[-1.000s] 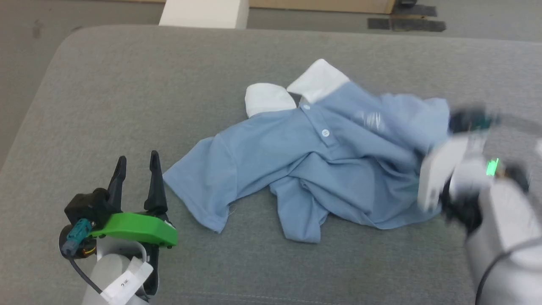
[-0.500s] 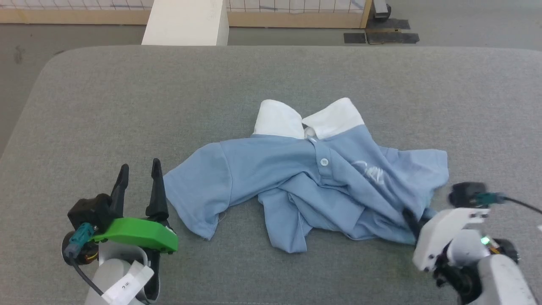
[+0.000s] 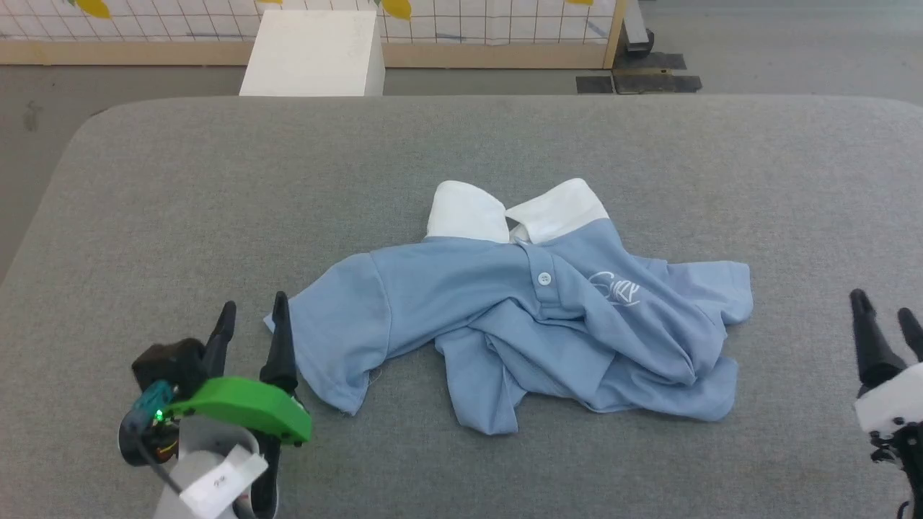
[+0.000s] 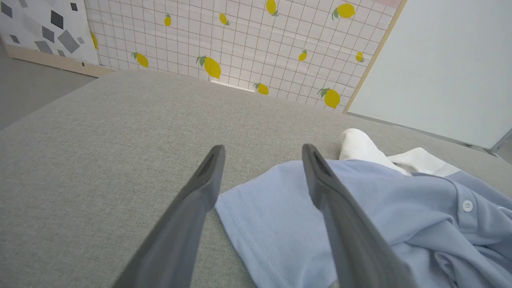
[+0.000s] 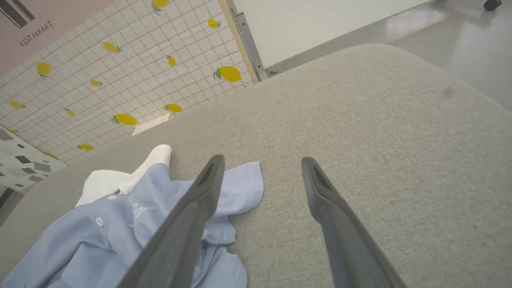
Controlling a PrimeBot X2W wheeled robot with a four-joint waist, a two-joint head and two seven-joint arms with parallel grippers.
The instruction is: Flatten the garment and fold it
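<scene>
Count: one garment point(image 3: 505, 317), crumpled on the grey worktop point(image 3: 216, 180) — cursive logo point(image 3: 614, 288) unreadable, wall sign point(image 5: 36, 34) beyond it reading RESTAURANT. Flanking it, left gripper point(image 3: 254, 303) and right gripper point(image 3: 881, 306) — fingers spread, empty.

Bright, even, diffuse light in all views. Head view sharp; only faint soft shadows under the left pincer point(image 3: 254, 301) and in the garment point(image 3: 533, 324) folds beside it. Wrist views: pincer bases soft near the lens, tiled wall point(image 4: 240, 44) grid bows beyond the tips. Mild floor point(image 5: 452, 24) glare far beyond the right pincer point(image 5: 262, 159).
</scene>
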